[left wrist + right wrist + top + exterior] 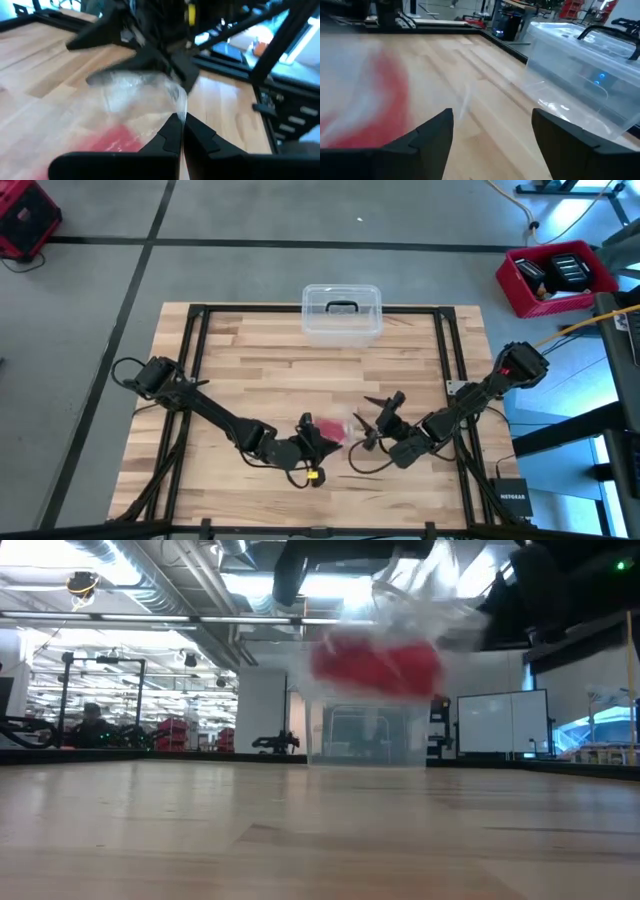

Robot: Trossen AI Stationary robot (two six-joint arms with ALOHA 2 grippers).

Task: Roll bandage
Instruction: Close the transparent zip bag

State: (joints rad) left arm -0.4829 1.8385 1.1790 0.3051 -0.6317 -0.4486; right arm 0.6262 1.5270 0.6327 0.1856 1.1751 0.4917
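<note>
The red bandage [328, 427] sits inside a crinkled clear plastic wrapper [135, 90], held above the table near its front middle. In the low view the bandage [380, 665] hangs clear of the wood. My left gripper [181, 131] reaches in from the table's left and is shut on the wrapper. My right gripper [365, 422] stands open just to the right of the wrapper. In its wrist view nothing shows between the fingers of my right gripper [492, 135], and the bandage [390, 100] is a red blur off to one side. I cannot tell whether it touches the wrapper. My left gripper pinches an edge of the clear wrapper [181, 107] between its two fingertips. It comes nearly level from the table's left side. The wrapper is lifted clear of the table, and the red bandage hangs in it beside the fingers.
A clear plastic box [342, 313] with a dark handle stands at the table's far edge, in the middle; it shows as the clear box [585, 65] in the right wrist view. A black frame [300, 308] runs round the wooden tabletop. A red bin [555, 278] is on the floor at the back right.
</note>
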